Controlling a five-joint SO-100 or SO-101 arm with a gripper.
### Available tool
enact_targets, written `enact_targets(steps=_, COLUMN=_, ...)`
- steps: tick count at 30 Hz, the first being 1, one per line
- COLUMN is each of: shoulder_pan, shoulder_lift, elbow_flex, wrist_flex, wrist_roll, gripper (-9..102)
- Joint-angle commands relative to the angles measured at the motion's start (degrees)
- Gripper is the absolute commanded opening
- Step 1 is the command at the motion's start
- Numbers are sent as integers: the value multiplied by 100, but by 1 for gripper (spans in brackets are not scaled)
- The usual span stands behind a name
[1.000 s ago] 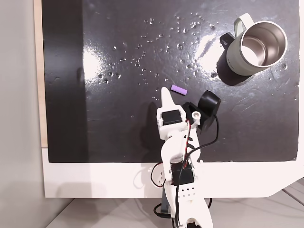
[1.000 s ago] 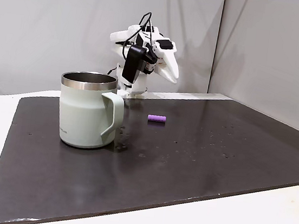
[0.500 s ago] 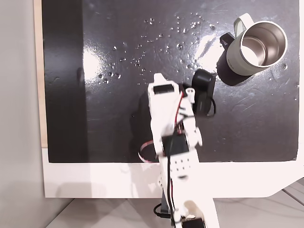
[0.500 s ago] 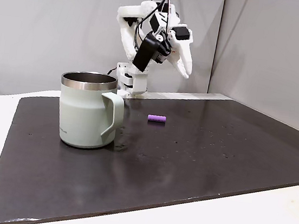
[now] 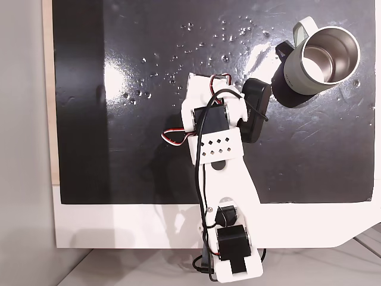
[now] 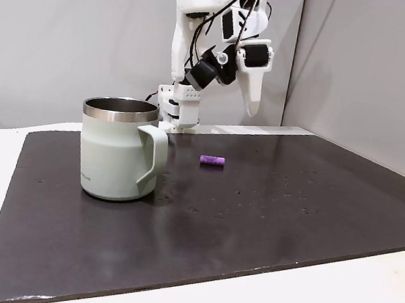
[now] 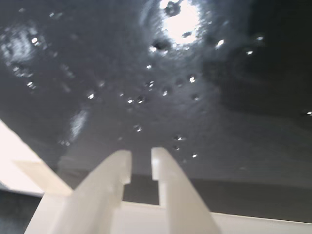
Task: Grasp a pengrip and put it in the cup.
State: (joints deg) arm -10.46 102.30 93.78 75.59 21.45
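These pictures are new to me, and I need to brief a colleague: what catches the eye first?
The white arm rears high over the dark mat, its gripper pointing down, well above the surface. A tiny purple pengrip lies alone on the mat below it. The pale grey-green cup stands upright at the left of that fixed view, its steel inside shining.

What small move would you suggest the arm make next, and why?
Probably lower the gripper toward the purple pengrip and open it wider. It hangs well above the dark mat, its fingers nearly together in the wrist view, and the pengrip lies untouched to the right of the mug.
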Motion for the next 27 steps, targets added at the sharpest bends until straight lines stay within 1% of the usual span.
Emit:
enact_targets(steps=1, shoulder_pan=114, shoulder_lift=-114, elbow_flex=-439, wrist_flex=264, wrist_roll=62, gripper=0)
enact_targets(steps=6, shoulder_pan=255, shoulder_lift=-185, elbow_flex=-404, wrist_flex=316, wrist_roll=62, gripper=1)
enact_targets(steps=9, shoulder_pan=272, shoulder_lift=-158, elbow_flex=-387, wrist_flex=519, wrist_roll=246, gripper=12)
enact_targets(steps=12, shoulder_pan=378, shoulder_lift=-88, elbow_flex=-316, wrist_flex=571, wrist_roll=325, gripper=18)
enact_targets(steps=20, shoulder_pan=703, shoulder_lift=-589, elbow_flex=-360, wrist_flex=1020, wrist_roll=352, gripper=22)
enact_targets(steps=27, shoulder_pan=853, shoulder_lift=-1134, elbow_flex=-343, wrist_flex=1151, wrist_roll=255, gripper=25)
